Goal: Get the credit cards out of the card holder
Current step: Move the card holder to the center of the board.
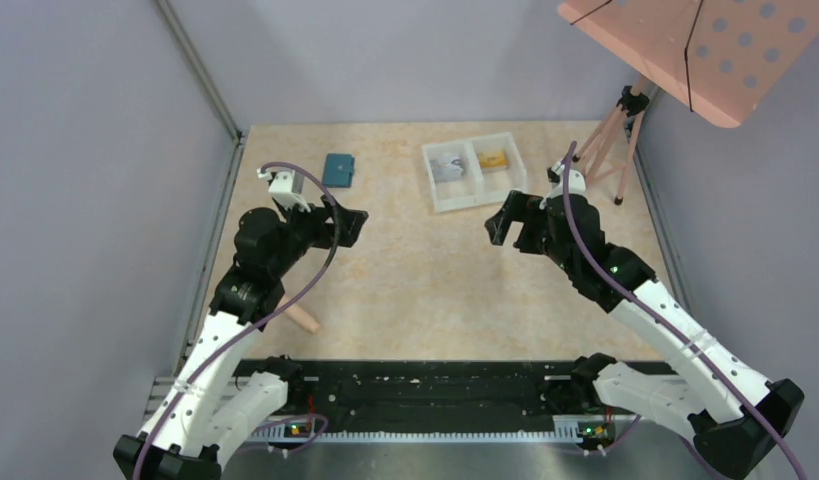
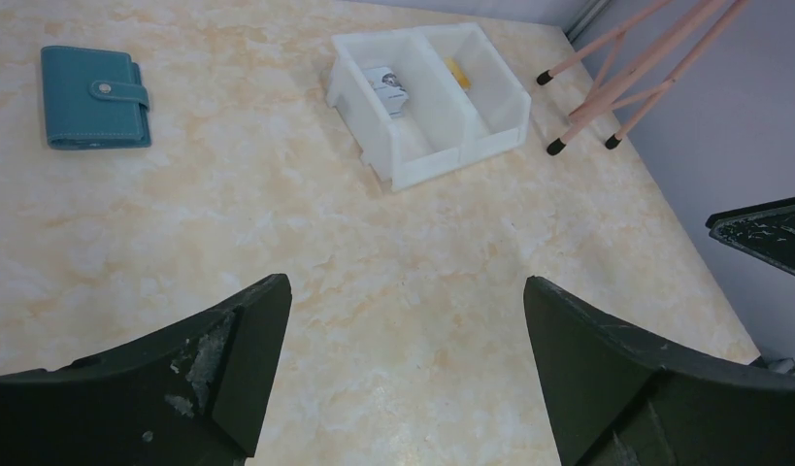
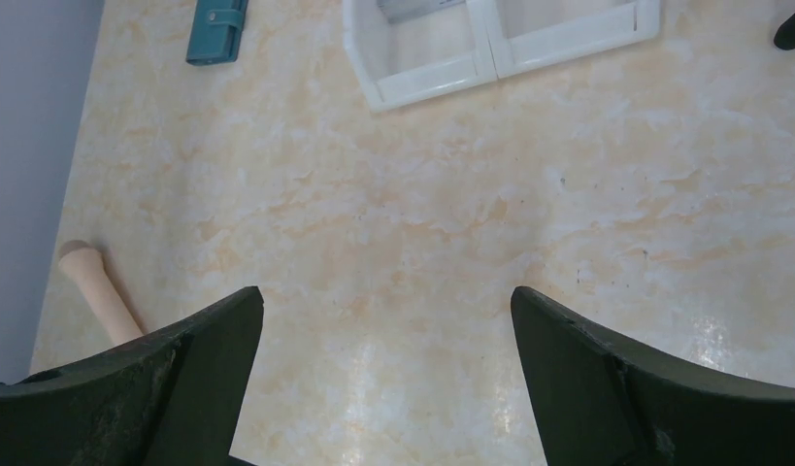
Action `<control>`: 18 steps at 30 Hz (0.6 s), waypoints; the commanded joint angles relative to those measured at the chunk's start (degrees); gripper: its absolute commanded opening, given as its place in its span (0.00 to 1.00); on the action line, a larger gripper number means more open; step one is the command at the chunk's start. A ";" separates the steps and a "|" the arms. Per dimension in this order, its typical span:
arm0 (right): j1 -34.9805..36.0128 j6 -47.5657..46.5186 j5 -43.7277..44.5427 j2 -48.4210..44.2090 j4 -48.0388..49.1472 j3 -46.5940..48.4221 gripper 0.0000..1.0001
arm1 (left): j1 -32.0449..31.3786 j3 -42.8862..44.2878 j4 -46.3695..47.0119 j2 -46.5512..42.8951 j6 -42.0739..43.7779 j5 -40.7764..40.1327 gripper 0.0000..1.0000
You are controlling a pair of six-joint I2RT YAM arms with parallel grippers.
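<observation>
Beyond left pincer (image 2: 405, 287), apart: card holder (image 2: 92, 98) (closed).

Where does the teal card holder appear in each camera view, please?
Top external: card holder on the table's far left.
Left wrist: card holder in the upper left corner.
Right wrist: card holder cropped at the top edge, left.
Shared landmark: white tray, to its right in every view.

Bare tabletop (image 2: 277, 223) between card holder (image 2: 90, 97) and tray (image 2: 449, 161)
</observation>
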 commanded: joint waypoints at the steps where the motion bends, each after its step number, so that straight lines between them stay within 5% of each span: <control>1: 0.39 0.24 0.45 -1.02 0.58 2.28 0.99 | 0.16 0.14 2.30 -0.02 -0.13 -0.22 0.95; 8: 0.37 -0.92 0.54 -1.89 0.97 1.91 0.99 | 0.16 1.04 1.38 1.34 -0.22 -2.78 0.94; 15: 0.37 -2.74 -0.90 -4.91 4.49 -1.92 0.99 | 0.93 5.50 -5.73 8.00 -7.42 -18.61 0.91; 18: 0.37 -4.39 -3.88 -6.41 6.60 -2.99 0.99 | 3.92 5.93 -3.55 10.85 -10.93 -17.59 0.87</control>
